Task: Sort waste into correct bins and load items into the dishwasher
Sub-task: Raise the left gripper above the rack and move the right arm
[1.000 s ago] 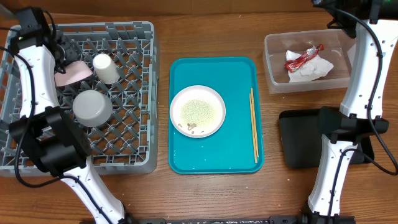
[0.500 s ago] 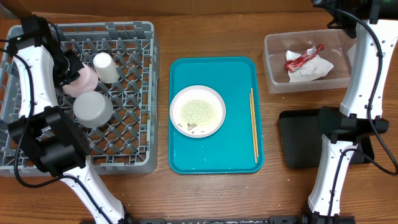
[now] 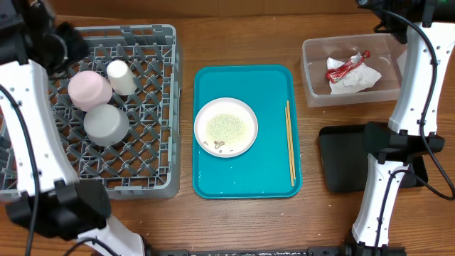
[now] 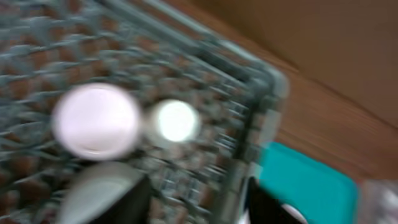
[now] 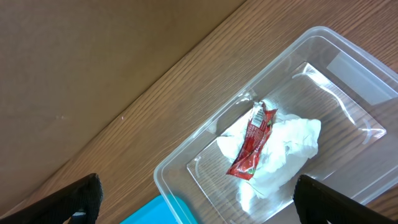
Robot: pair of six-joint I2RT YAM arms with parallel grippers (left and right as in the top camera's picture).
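Note:
My left gripper point(image 4: 196, 205) is open and empty above the grey dishwasher rack point(image 3: 153, 43), near its far left corner point(image 3: 70, 45); the left wrist view is blurred. In the rack rest an upturned pale pink bowl point(image 3: 89, 89) point(image 4: 96, 119), a white cup point(image 3: 119, 77) point(image 4: 176, 121) and a light grey bowl point(image 3: 106, 123). The plate point(image 3: 226, 126) holds rice-like grains point(image 3: 229, 126), with chopsticks point(image 3: 290, 142) beside it. My right gripper point(image 5: 205, 199) hangs wide open over the clear tub point(image 5: 186, 155), which holds the red wrapper point(image 5: 252, 142) and white tissue point(image 5: 283, 152).
The plate and chopsticks lie on a teal serving tray point(image 3: 245, 178) at the table's middle. A black tray point(image 3: 345, 160) sits at the right, partly behind the right arm's base. Bare wooden table shows between rack and teal tray.
My left gripper has opened and let go of the pink bowl, which now lies upside down in the rack. The left arm has risen and pulled back. The right arm is still.

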